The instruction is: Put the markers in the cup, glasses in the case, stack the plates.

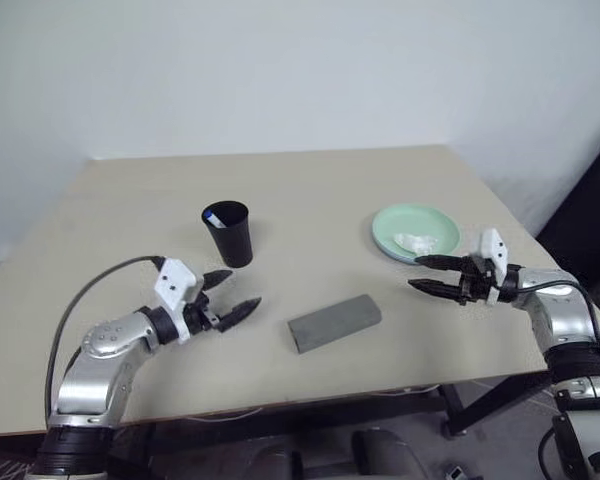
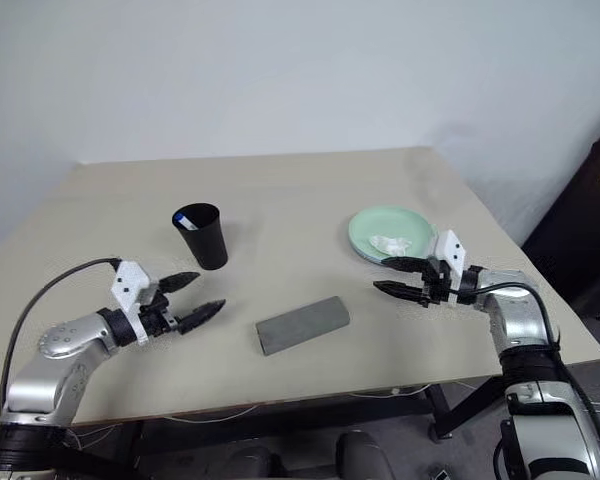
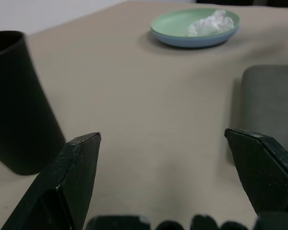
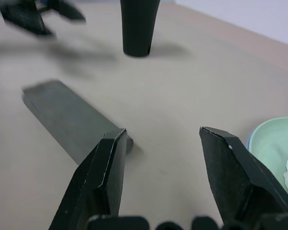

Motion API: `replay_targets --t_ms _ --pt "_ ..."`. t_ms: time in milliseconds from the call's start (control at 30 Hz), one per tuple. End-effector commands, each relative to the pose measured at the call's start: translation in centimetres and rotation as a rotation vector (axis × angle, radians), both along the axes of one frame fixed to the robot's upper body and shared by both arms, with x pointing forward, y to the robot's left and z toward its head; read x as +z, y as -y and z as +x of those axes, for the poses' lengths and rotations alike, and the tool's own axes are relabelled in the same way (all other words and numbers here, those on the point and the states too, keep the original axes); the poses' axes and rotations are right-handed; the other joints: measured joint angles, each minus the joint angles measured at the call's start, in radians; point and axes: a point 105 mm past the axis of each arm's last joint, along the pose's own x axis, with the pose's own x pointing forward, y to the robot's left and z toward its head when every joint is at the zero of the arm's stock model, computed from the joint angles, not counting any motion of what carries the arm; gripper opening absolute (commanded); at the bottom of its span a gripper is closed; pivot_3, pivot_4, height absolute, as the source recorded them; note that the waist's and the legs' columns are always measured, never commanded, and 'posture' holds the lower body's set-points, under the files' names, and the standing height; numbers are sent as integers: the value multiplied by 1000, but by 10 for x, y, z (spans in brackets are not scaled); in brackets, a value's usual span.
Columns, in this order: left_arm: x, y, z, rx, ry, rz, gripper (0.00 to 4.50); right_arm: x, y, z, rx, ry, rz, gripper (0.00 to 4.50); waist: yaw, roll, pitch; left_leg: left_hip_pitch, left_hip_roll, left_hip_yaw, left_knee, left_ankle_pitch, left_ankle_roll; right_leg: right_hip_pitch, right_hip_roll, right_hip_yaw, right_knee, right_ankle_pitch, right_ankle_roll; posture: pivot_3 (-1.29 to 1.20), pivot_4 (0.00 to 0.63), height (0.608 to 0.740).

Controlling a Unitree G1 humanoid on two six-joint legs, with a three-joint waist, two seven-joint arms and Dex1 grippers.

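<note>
Pale walls are backing a beige desk [image 1: 310, 190] that is carrying every item I am inspecting. I am seeing the left hand [image 1: 228, 296] hanging just above the desk near its front edge, pointing across toward the middle, its two black fingers [image 1: 242, 312] spread wide and grasping nothing. The forearm behind it is lying low and bent sharply at the elbow.

I am seeing the right hand [image 1: 427, 274] hovering at the opposite side, pointing inward toward the left one, its fingers [image 1: 435, 290] parted and empty. It is sitting just in front of the plates [image 1: 416, 232], apart from them.

The plates are lying stacked, the mint green one on the light blue one, with a small crumpled white paper [image 1: 417, 241] resting in the top plate.

The cup [image 1: 228, 232] is standing upright beyond the left hand, and a marker [image 1: 212, 215] with a blue end is showing at its rim inside.

The case [image 1: 334, 322] is lying closed on the desk between the two hands, nearer the front edge, touching neither. I cannot tell what it is holding.
</note>
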Motion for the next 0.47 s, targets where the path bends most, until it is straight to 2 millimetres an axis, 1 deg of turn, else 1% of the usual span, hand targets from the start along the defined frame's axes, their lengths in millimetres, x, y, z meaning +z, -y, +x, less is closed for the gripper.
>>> replay_targets --t_ms 33,233,467 --pt "12 6 8 -21 67 10 4392 23 9 -2 -5 33 45 2609 0 0 0 0 0 0 0 0 0 0 0 0 0 0 0 0 0 740" --pt "10 6 13 -11 84 19 4392 16 16 -11 -29 -10 53 2609 0 0 0 0 0 2 0 0 0 -1 1 0 0 0 0 0 0 740" --pt "4 10 6 6 81 5 4392 12 13 -18 -39 -34 46 2609 0 0 0 -1 1 3 0 0 0 -2 1 0 0 0 0 0 0 740"
